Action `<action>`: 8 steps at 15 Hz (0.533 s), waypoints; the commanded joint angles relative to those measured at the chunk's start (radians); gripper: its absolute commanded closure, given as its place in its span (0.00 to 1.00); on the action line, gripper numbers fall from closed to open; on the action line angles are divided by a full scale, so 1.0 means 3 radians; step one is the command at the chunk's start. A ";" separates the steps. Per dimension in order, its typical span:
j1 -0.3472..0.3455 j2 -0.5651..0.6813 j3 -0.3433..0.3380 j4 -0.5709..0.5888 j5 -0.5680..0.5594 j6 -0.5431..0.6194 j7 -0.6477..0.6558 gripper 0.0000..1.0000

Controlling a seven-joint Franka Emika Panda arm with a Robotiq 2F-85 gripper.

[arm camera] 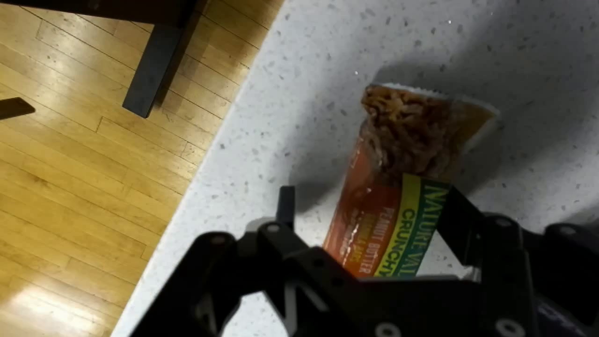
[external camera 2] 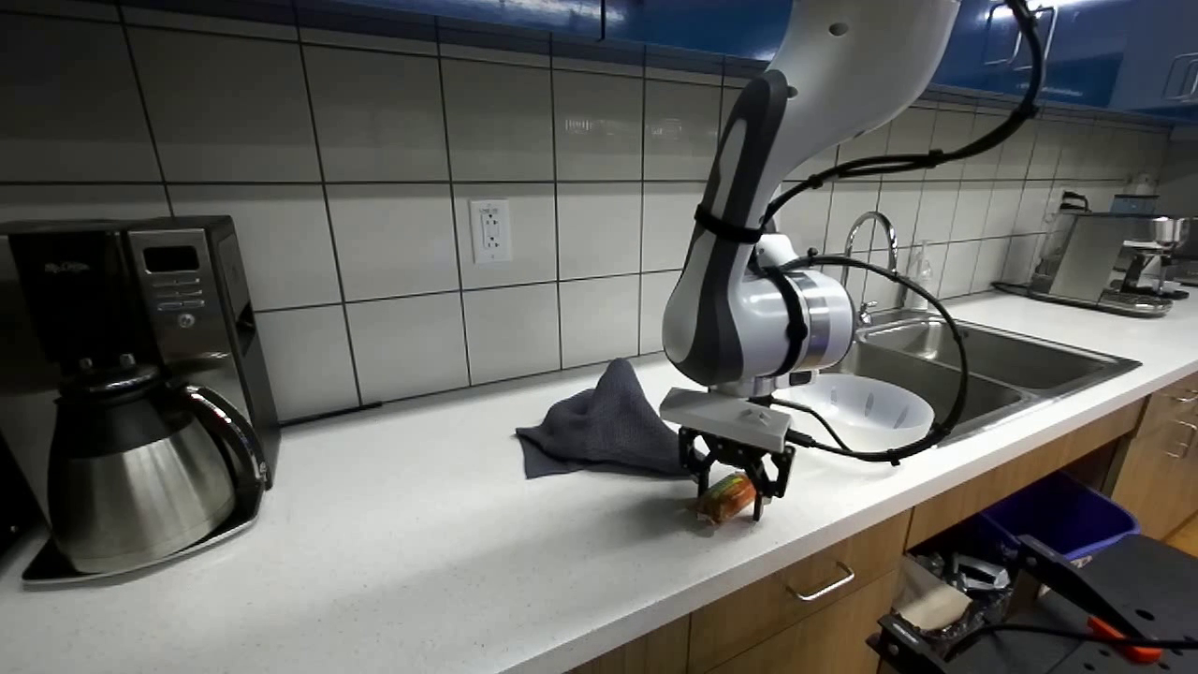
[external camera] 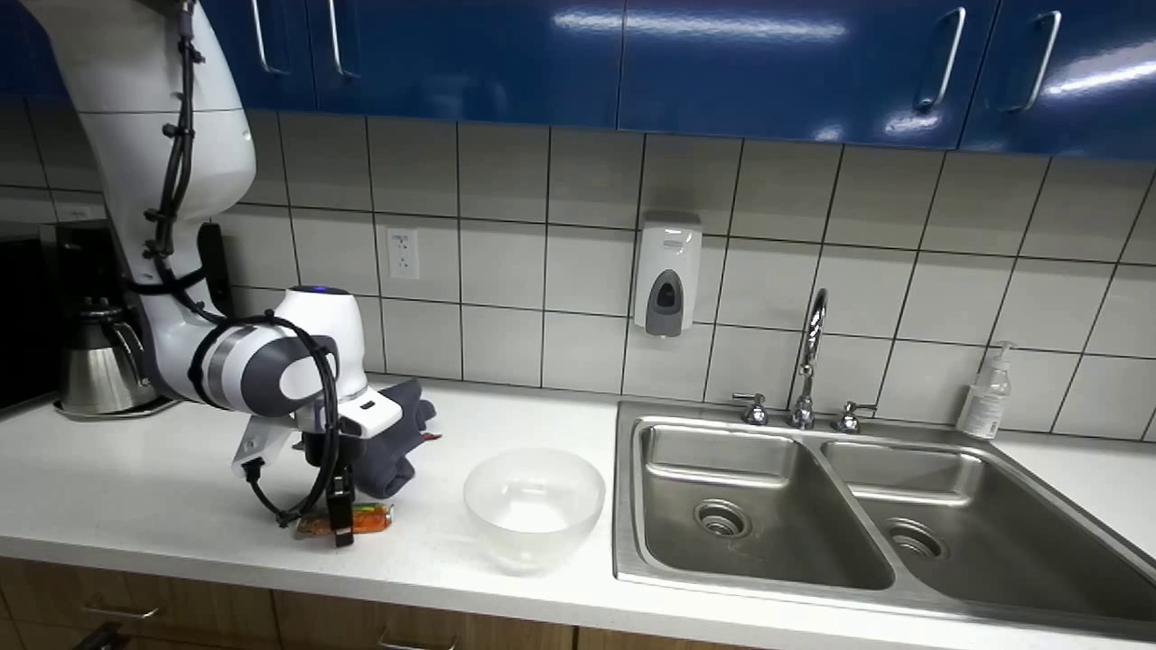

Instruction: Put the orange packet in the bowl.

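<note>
The orange packet (external camera: 372, 518) is a clear and orange granola bar wrapper with a green and yellow band, lying on the white counter. It also shows in an exterior view (external camera 2: 723, 502) and in the wrist view (arm camera: 374, 220). My gripper (arm camera: 369, 194) points down with its open fingers on either side of the packet. In the wrist view the left finger stands apart from the packet, and the right finger is at its edge; whether it touches I cannot tell. The packet's near end is hidden behind the gripper. The frosted bowl (external camera: 533, 546) stands between the gripper and the sink, also in an exterior view (external camera 2: 884, 407).
A dark grey cloth (external camera 2: 608, 426) lies crumpled behind the gripper. A steel double sink (external camera: 628, 506) is beyond the bowl. A coffee maker with a steel carafe (external camera 2: 140, 477) stands at the counter's far end. The counter's front edge (arm camera: 206, 154) runs close to the packet.
</note>
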 commanded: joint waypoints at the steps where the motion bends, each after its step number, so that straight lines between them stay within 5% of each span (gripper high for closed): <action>1: 0.0150 -0.0019 -0.0132 0.0018 -0.0074 0.0000 0.0081 0.56; 5: 0.0312 -0.0039 -0.0267 0.0056 -0.0151 -0.0050 0.0106 0.82; 8: 0.0401 -0.0048 -0.0341 0.0087 -0.0219 -0.0098 0.0088 0.82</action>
